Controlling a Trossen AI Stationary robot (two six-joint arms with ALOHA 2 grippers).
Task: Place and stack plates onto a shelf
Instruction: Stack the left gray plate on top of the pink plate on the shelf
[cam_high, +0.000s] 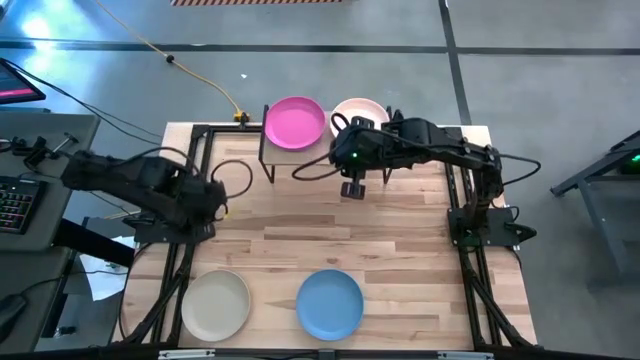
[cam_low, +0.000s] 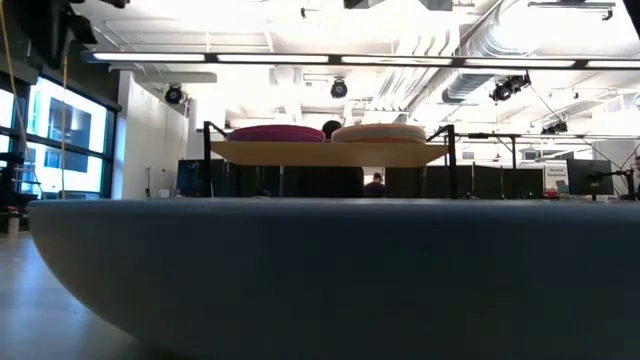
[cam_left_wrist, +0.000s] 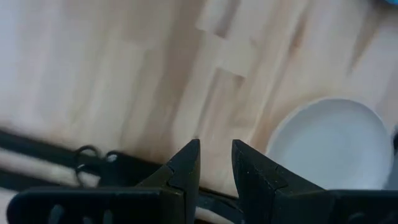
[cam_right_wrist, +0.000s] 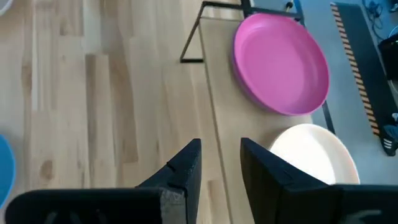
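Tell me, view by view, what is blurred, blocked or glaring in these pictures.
Low view: a blurred blue plate right at the lens blocks the lower half, and ceiling lights glare above the shelf. Left wrist view: soft all over, beige plate included. High view: glare patch on the floor, top left. Right wrist view: sharp.

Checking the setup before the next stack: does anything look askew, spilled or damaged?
Nothing stands out. The magenta plate and a pale pink plate sit flat, side by side on the shelf. The beige plate and blue plate lie flat on the table.
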